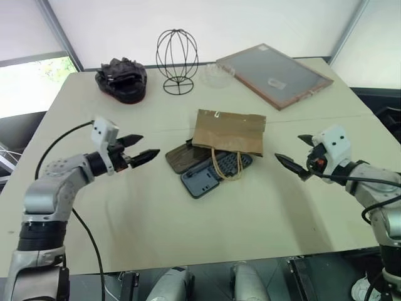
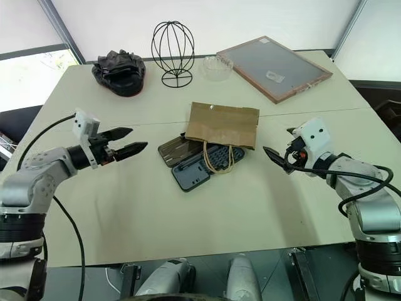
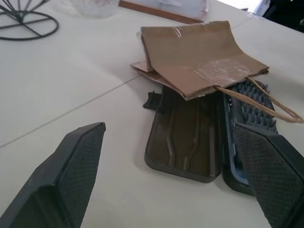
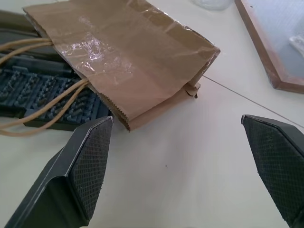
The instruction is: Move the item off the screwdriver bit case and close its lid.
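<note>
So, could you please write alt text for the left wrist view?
A brown paper bag lies across the far end of an open screwdriver bit case, its twine handles trailing over the bits. The smoky-brown lid lies flat on the table, framed by the open left pincer.

One paper bag (image 1: 229, 131), one bit case (image 1: 207, 169), one wire stand (image 1: 177, 61), one framed board (image 1: 274, 75), one black lump (image 1: 122, 78), one clear dish (image 2: 217, 68).

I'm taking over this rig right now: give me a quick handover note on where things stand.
Left gripper: open, holding nothing, left of the case.
Right gripper: open, holding nothing, right of the bag.
Kraft paper bag lies across the far part of the open screwdriver bit case, twine handles draped over the bits.
Lid lies flat open on the table.
Done: nothing yet.
Left: move the bag off, then close the lid.
</note>
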`<state>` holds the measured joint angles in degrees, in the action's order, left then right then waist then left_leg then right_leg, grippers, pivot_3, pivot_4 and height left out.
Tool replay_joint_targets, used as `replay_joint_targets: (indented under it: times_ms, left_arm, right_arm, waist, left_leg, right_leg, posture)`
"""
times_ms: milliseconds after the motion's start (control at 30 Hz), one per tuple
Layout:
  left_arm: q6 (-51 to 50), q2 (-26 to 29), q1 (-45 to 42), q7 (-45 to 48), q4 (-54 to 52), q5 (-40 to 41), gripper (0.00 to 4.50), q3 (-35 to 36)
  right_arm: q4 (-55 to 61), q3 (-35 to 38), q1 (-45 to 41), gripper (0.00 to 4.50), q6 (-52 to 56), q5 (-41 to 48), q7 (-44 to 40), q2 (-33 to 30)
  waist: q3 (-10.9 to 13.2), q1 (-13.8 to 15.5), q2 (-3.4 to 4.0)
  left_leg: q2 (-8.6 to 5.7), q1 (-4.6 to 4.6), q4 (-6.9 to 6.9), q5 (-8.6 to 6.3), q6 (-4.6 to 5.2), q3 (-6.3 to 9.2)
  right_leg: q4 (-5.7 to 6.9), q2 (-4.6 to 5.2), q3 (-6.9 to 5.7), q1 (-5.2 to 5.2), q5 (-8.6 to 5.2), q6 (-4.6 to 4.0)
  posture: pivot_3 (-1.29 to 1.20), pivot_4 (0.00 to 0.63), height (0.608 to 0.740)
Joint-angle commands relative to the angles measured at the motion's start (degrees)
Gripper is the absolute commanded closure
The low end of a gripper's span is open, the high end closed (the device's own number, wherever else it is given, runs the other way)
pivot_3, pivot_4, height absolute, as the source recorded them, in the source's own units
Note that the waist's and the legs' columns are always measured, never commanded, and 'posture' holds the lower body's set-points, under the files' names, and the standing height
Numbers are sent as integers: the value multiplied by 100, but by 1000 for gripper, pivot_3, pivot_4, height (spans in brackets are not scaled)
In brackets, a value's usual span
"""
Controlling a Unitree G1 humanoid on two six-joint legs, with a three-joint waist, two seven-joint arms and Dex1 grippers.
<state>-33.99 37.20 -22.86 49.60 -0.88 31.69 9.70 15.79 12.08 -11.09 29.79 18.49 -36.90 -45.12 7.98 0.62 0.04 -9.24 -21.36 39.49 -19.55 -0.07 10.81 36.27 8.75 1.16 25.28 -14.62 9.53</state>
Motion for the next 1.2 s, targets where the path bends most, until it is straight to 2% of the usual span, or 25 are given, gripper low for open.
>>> replay_joint_targets:
  times_ms: [33, 400, 800, 1033, 1200]
  left_arm:
    - [88, -28, -155, 109, -54, 72, 51, 6]
    - [81, -2, -124, 200, -52, 2, 51, 40]
    - [98, -43, -97, 187, -101, -49, 51, -17]
    - [88, -76, -269, 310, -93, -56, 51, -170]
    - [-151, 195, -324, 656, -343, 119, 51, -180]
  right_arm:
    - [95, 58, -25, 35, -242, -128, -51, -86]
    - [-199, 119, -134, 35, -398, -65, -89, 51]
    - [-936, 66, -682, 35, -632, -58, -82, 290]
    - [-2847, 35, -2527, 35, -353, 201, 340, 1256]
    - [-4400, -57, -3749, 35, -407, 118, 486, 1766]
  waist:
    - [0, -2, 0]
    - [0, -1, 0]
    - [0, -12, 0]
    - [0, -139, 0]
    - [0, -193, 0]
  left_leg:
    - [0, 0, 0, 0, 0, 0]
    - [1, 0, 0, 0, 0, -1]
    - [2, 1, 1, 0, 0, -3]
    - [9, 4, 3, 0, 0, -8]
    - [9, 2, -9, 0, -1, -6]
  right_leg:
    - [0, 0, 0, 0, 0, 0]
    - [-1, 0, 0, -1, 1, -1]
    - [-1, 0, 0, -1, 2, -2]
    - [1, -4, 0, -2, 5, -6]
    - [2, -3, -3, 8, 5, -7]
  posture:
    - [0, 150, 740]
    - [0, 150, 740]
    - [0, 150, 740]
    - [0, 150, 740]
    - [0, 150, 740]
